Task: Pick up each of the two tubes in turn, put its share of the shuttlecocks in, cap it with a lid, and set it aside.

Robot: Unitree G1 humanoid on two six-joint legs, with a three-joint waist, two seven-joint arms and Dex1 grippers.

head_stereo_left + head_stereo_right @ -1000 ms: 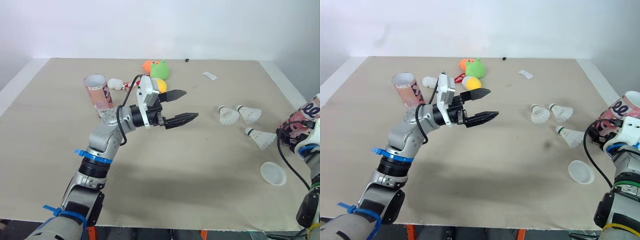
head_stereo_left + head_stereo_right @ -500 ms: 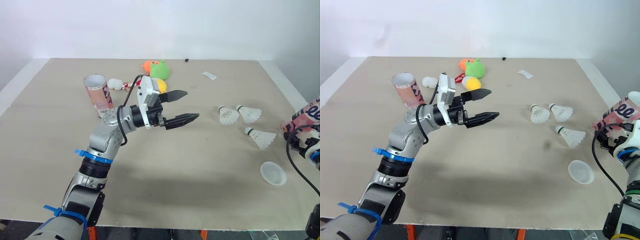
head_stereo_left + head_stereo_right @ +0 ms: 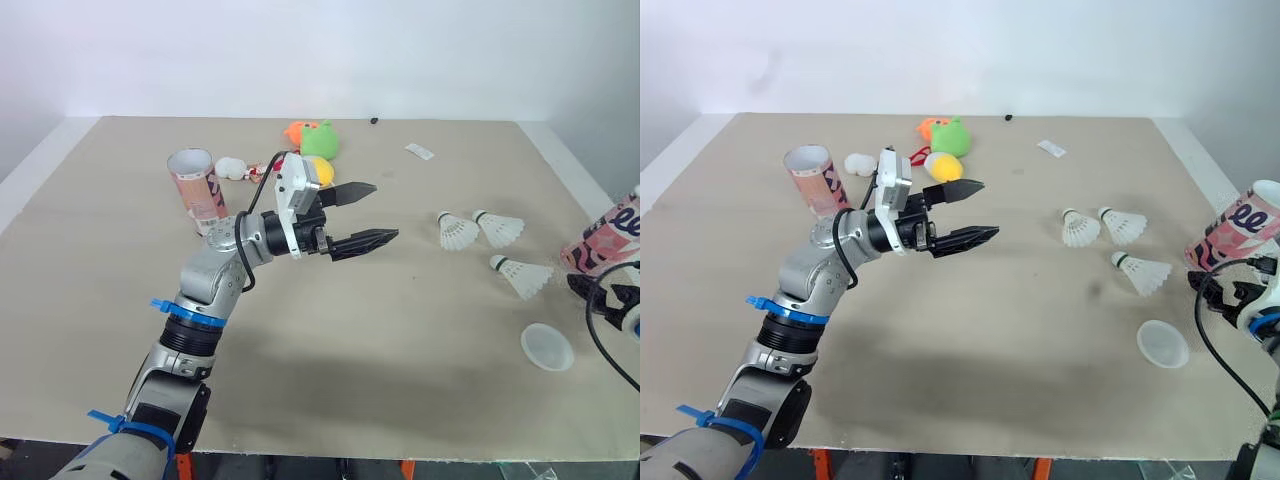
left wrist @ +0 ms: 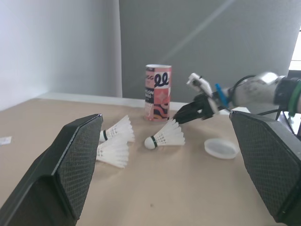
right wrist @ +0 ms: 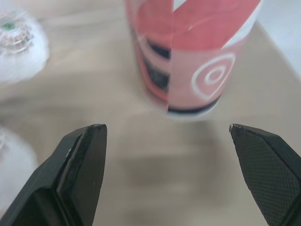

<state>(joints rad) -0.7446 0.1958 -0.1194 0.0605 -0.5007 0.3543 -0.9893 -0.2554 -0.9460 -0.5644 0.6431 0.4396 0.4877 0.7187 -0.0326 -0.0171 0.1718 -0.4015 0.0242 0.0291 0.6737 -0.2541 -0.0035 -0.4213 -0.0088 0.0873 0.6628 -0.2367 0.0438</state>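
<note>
Head view: the left claw hovers spread wide at frame centre over the beige worktop. A pink patterned cardboard tube stands upper left. A second pink tube stands at the right edge, near three white shuttlecocks and a translucent lid.

Left wrist view: the right claw sits beside the second pink tube.

Right wrist view: that claw is spread, clear of the tube.
</note>
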